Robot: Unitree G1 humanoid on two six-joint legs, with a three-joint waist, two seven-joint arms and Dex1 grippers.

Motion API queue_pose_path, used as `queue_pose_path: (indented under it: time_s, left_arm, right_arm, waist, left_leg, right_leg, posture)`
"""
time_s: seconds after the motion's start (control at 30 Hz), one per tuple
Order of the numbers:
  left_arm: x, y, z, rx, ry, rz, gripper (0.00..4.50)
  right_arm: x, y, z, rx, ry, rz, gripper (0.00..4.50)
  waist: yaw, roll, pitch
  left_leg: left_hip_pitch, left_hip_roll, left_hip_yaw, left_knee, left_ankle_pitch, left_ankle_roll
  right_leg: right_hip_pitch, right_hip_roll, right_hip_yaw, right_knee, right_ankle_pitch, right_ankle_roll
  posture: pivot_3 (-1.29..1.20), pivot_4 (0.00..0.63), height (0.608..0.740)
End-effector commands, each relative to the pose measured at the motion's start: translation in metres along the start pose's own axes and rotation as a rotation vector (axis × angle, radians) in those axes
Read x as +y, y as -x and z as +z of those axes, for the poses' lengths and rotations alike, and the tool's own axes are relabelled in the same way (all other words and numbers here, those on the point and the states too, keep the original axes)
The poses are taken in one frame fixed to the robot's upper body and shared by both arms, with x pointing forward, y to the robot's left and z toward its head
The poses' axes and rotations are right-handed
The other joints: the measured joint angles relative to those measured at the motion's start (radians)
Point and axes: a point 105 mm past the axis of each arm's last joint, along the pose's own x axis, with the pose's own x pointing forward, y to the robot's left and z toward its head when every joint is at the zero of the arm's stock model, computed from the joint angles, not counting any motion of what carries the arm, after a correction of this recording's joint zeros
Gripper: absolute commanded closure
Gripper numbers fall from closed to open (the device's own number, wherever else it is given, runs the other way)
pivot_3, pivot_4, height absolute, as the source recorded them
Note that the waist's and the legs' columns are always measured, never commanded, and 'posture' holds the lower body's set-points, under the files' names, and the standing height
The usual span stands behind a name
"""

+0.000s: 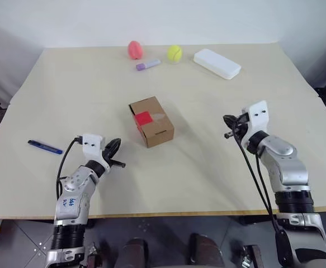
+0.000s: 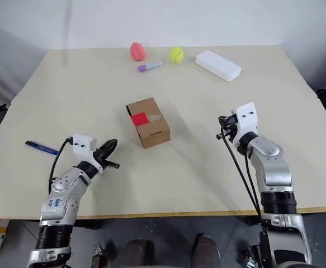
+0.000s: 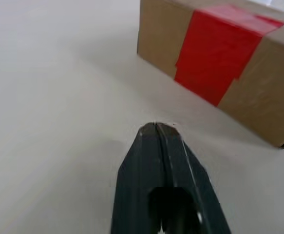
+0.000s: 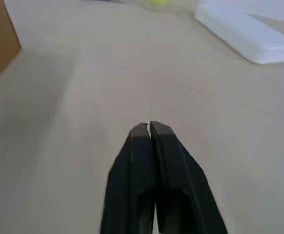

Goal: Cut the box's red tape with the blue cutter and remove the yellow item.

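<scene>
The brown cardboard box (image 1: 151,121) sits closed at the table's middle, with the red tape (image 1: 143,118) across its top seam and down its left side (image 3: 219,53). The blue cutter (image 1: 45,147) lies flat near the table's left edge. My left gripper (image 1: 116,151) hovers shut and empty between the cutter and the box, pointing toward the box. On the right, my right gripper (image 1: 228,127) is shut and empty, well clear of the box. The yellow item is hidden.
Along the far edge lie a pink egg-shaped object (image 1: 135,49), a short purple tube (image 1: 147,65), a yellow-green tennis ball (image 1: 174,53) and a white rectangular case (image 1: 217,63). The table (image 1: 207,162) has bare surface around the box.
</scene>
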Motion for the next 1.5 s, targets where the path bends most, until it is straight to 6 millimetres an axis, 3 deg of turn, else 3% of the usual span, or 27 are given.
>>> queue_pose_path:
  time_s: [0.03, 0.2, 0.3, 0.4, 0.67, 0.9, 1.0, 1.1, 1.27, 1.37, 1.43, 1.5]
  left_arm:
    - [-0.004, -0.011, 0.012, -0.035, -0.021, -0.035, 4.49]
    - [-0.005, -0.034, 0.014, -0.036, -0.039, -0.036, 4.49]
    - [-0.008, -0.055, 0.025, -0.065, -0.054, -0.037, 4.49]
    - [-0.018, -0.066, 0.029, -0.085, -0.051, -0.074, 4.49]
    - [-0.045, -0.079, 0.025, -0.085, -0.047, -0.199, 4.49]
    - [-0.071, -0.091, 0.032, -0.092, -0.041, -0.337, 4.49]
    - [-0.069, -0.091, 0.033, -0.085, -0.046, -0.354, 4.49]
    - [-0.052, -0.086, 0.03, -0.069, -0.055, -0.321, 4.49]
    - [-0.012, -0.066, 0.031, -0.053, -0.058, -0.229, 4.49]
    - [0.007, -0.046, 0.028, -0.022, -0.063, -0.201, 4.49]
    - [0.011, -0.026, 0.021, 0.026, -0.039, -0.236, 4.49]
    - [0.002, -0.01, 0.015, 0.07, -0.009, -0.301, 4.49]
  right_arm:
    - [0.005, -0.019, 0.016, -0.028, 0.01, 0.037, 4.5]
    - [0.017, -0.052, 0.016, 0.019, 0.046, 0.084, 4.5]
    - [0.051, -0.07, 0.01, 0.081, 0.086, 0.22, 4.5]
    - [0.08, -0.071, 0.012, 0.08, 0.086, 0.355, 4.5]
    - [0.138, -0.044, 0.02, 0.066, 0.101, 0.606, 4.5]
    - [0.178, 0.01, 0.032, 0.087, 0.13, 0.831, 4.5]
    - [0.189, 0.022, 0.044, 0.06, 0.111, 0.849, 4.5]
    - [0.188, 0.024, 0.049, 0.057, 0.146, 0.807, 4.5]
    - [0.171, 0.031, 0.075, 0.0, 0.155, 0.737, 4.5]
    - [0.143, 0.024, 0.095, -0.048, 0.161, 0.631, 4.5]
    - [0.103, 0.006, 0.106, -0.069, 0.148, 0.475, 4.5]
    - [0.066, -0.01, 0.107, -0.059, 0.162, 0.354, 4.5]
  waist:
    - [-0.001, 0.0, 0.0]
    - [-0.004, 0.0, 0.0]
    - [-0.006, 0.0, 0.0]
    - [-0.009, 0.0, 0.0]
    - [-0.023, 0.0, 0.0]
    - [-0.021, 0.0, 0.0]
    - [-0.025, 0.0, 0.0]
    - [-0.024, -0.001, 0.0]
    - [-0.025, -0.001, 0.001]
    - [-0.024, -0.002, 0.001]
    - [-0.023, -0.002, 0.001]
    - [-0.025, -0.002, 0.001]
  left_leg:
    - [0.0, 0.0, 0.0, 0.001, 0.0, 0.0]
    - [0.0, 0.0, 0.0, 0.001, 0.0, 0.0]
    - [-0.001, 0.0, 0.0, 0.001, 0.0, 0.0]
    - [-0.001, 0.0, 0.0, 0.0, 0.0, 0.0]
    - [-0.001, 0.0, -0.001, -0.002, 0.0, 0.0]
    - [-0.002, 0.0, -0.001, 0.0, -0.001, 0.0]
    - [-0.002, 0.0, -0.001, 0.0, -0.001, 0.0]
    - [-0.002, 0.0, 0.0, 0.0, -0.001, 0.0]
    - [-0.002, 0.0, 0.0, 0.0, -0.001, 0.0]
    - [-0.003, 0.0, 0.0, 0.0, -0.001, 0.0]
    - [-0.003, 0.0, 0.0, 0.001, -0.001, 0.0]
    - [-0.002, 0.0, 0.001, 0.001, -0.001, -0.001]
  right_leg:
    - [0.0, 0.0, 0.0, 0.0, 0.0, 0.0]
    - [0.0, 0.0, 0.0, 0.001, 0.0, 0.0]
    - [-0.001, 0.0, 0.0, 0.001, 0.0, 0.0]
    - [-0.001, 0.0, 0.0, 0.001, 0.001, 0.001]
    - [-0.002, 0.0, 0.0, 0.001, 0.002, 0.003]
    - [-0.002, 0.0, 0.0, 0.001, 0.002, 0.003]
    - [-0.003, 0.0, 0.0, 0.001, 0.002, 0.003]
    - [-0.003, 0.0, 0.0, 0.002, 0.002, 0.003]
    - [-0.005, 0.0, 0.001, 0.004, 0.002, 0.003]
    - [-0.006, 0.0, 0.003, 0.006, 0.002, 0.003]
    - [-0.006, 0.0, 0.003, 0.006, 0.002, 0.003]
    - [-0.006, 0.0, 0.004, 0.006, 0.002, 0.003]
  posture:
    - [0.0, 0.15, 0.74]
    - [0.0, 0.15, 0.74]
    - [0.0, 0.15, 0.74]
    - [0.0, 0.15, 0.74]
    - [0.0, 0.15, 0.74]
    - [0.0, 0.15, 0.74]
    - [0.0, 0.15, 0.74]
    - [0.0, 0.15, 0.74]
    - [0.0, 0.15, 0.74]
    - [0.0, 0.15, 0.74]
    - [0.0, 0.15, 0.74]
    - [0.0, 0.15, 0.74]
